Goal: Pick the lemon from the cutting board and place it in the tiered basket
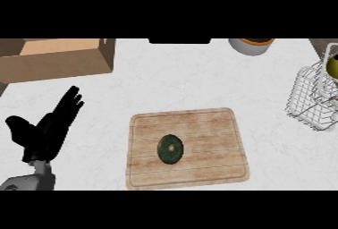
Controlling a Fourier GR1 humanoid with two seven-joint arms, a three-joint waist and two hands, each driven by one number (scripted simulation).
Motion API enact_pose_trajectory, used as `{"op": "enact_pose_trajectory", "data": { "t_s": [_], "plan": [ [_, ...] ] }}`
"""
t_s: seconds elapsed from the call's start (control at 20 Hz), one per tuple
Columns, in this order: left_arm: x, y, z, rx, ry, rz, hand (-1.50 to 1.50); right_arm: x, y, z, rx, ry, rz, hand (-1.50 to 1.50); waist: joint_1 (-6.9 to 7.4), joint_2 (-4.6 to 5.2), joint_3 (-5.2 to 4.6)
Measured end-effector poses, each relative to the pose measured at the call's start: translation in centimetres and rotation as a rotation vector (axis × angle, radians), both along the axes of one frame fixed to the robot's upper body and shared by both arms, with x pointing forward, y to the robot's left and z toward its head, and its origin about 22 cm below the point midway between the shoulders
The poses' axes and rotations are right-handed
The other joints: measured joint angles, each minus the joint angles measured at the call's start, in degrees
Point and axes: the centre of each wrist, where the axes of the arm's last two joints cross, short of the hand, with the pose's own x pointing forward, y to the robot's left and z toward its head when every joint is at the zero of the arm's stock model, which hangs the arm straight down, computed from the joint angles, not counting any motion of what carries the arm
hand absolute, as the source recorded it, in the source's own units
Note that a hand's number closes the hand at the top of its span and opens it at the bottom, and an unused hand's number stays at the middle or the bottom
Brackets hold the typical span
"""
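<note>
A wooden cutting board (198,125) lies on the white counter at the middle of the head view. On it rests a dark green round object with a pale yellowish centre (170,149), left of the board's middle. A white wire tiered basket (315,105) stands at the right edge, and a yellow-green fruit (332,67) shows in its upper part. My left hand (46,129) stands open at the left, fingers straight and pointing up, well apart from the board. My right hand does not show.
An open cardboard box (56,60) sits at the back left. A white pot with an orange-brown rim (251,45) stands at the back, right of centre. A dark object (179,40) lies at the back edge.
</note>
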Motion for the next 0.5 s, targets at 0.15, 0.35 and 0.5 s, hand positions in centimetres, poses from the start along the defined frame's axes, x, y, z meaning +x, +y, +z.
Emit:
{"op": "enact_pose_trajectory", "data": {
  "t_s": [0.15, 0.35, 0.5],
  "plan": [
    [0.2, -0.1, 0.0, -0.003, 0.003, 0.003, 0.00, 0.0, -0.7, 0.8, 0.121, -0.044, -0.005, -1.50, 0.01, 0.05, 0.02],
    [0.3, -0.3, 0.2, 0.000, 0.005, 0.002, 0.00, -1.0, -2.7, 1.9, 0.279, -0.116, -0.024, -1.50, -0.17, 0.02, 0.03],
    [0.2, 0.2, 0.0, 0.006, 0.008, 0.006, 0.00, -2.4, -4.8, 2.4, 0.372, -0.180, -0.060, -1.50, -0.25, 0.05, 0.04]
  ]
}}
